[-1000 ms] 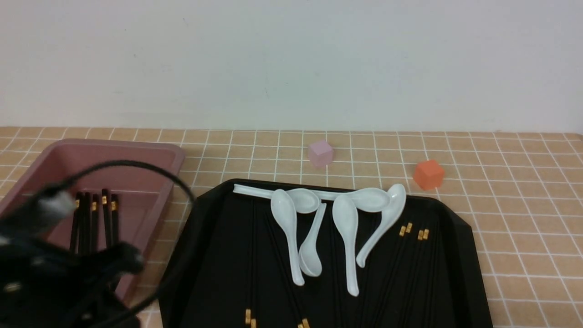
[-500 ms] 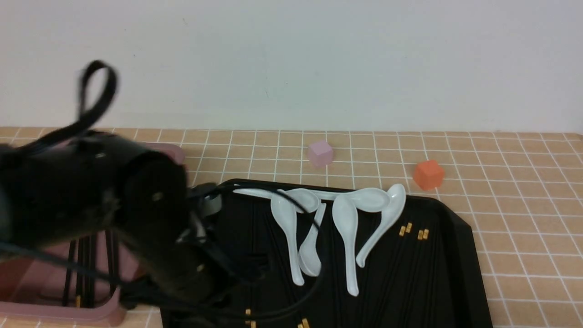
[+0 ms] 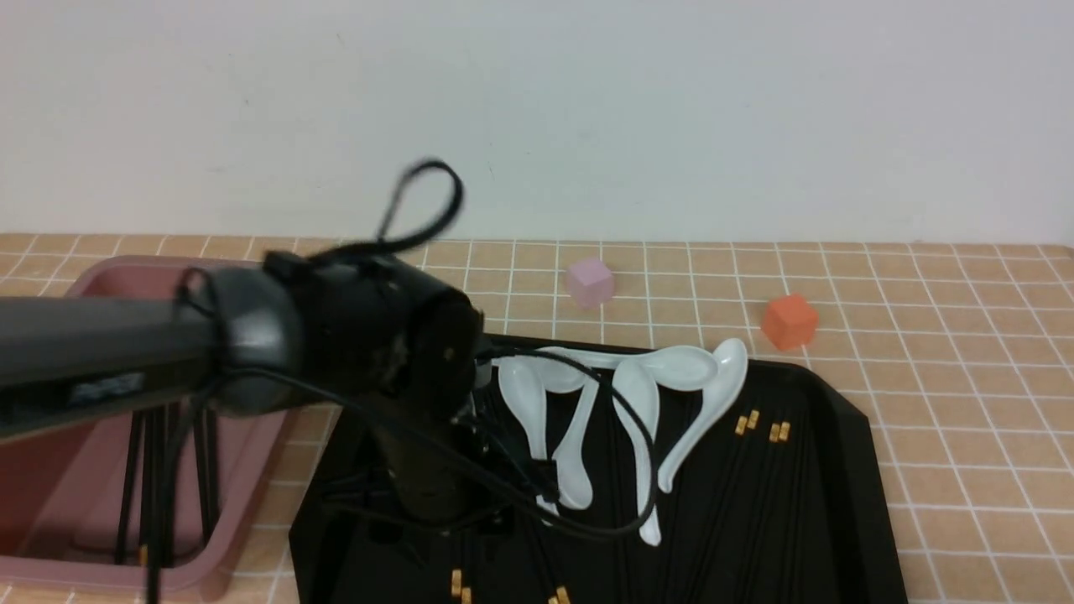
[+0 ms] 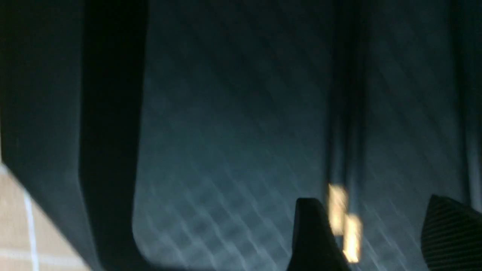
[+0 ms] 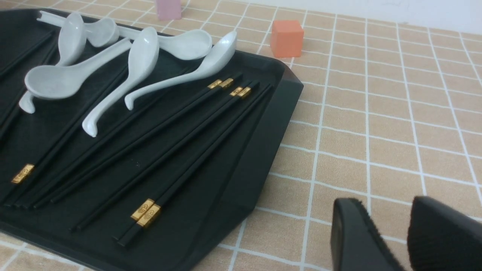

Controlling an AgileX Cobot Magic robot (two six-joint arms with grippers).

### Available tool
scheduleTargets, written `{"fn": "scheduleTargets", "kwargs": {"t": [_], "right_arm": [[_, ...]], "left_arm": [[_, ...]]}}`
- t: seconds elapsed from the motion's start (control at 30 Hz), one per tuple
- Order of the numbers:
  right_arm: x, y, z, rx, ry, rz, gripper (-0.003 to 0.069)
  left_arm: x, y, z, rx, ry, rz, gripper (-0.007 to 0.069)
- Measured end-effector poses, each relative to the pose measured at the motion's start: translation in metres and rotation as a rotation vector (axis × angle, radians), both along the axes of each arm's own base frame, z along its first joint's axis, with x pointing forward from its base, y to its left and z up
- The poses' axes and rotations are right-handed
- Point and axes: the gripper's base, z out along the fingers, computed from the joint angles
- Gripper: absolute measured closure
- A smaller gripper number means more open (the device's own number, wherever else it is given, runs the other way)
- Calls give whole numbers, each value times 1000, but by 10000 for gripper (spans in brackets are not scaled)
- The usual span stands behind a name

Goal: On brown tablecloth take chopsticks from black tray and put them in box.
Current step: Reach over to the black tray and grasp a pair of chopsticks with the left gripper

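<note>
From where I stand this is a robotics lab, not a dining room. A bare white wall [image 3: 671,109] backs the bench [image 3: 990,520], which is dressed in a brown tablecloth [image 3: 965,352]. The tableware is laid out like props: a black tray [image 3: 868,478] of chopsticks [image 5: 180,150] and white spoons [image 3: 638,419], a box [image 3: 193,579] beside it, and a pink cube [image 3: 590,281] and orange cube [image 3: 789,320] on the cloth behind. A black robot arm [image 3: 101,352] trailing a looped cable [image 3: 428,201] reaches over the tray.
</note>
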Motion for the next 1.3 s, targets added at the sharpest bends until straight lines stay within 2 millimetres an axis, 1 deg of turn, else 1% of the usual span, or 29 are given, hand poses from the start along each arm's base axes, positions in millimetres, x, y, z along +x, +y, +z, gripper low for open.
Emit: {"fn": "scheduleTargets", "kwargs": {"t": [0.1,0.17,0.33,0.53,0.73,0.83,1.17,1.27,1.3], "right_arm": [[0,0,0,0,0,0,419],[0,0,0,0,0,0,419],[0,0,0,1,0,0,419],[0,0,0,1,0,0,419],[0,0,0,1,0,0,419],[0,0,0,1,0,0,419],[0,0,0,1,0,0,419],[0,0,0,1,0,0,419],[0,0,0,1,0,0,419]], "left_arm": [[5,-1,-10,23,-15,-14,228],[6,-1,-12,28,-23,-19,228],[10,-3,-25,38,-22,-26,235],[12,-4,-25,42,-32,-32,277],[14,1,-25,101,-51,-74,379],[14,1,-25,106,-50,-76,396],[16,0,-30,120,-37,-91,399],[16,0,-30,124,-35,-101,429],[16,-1,-29,125,-34,-104,475]]}}
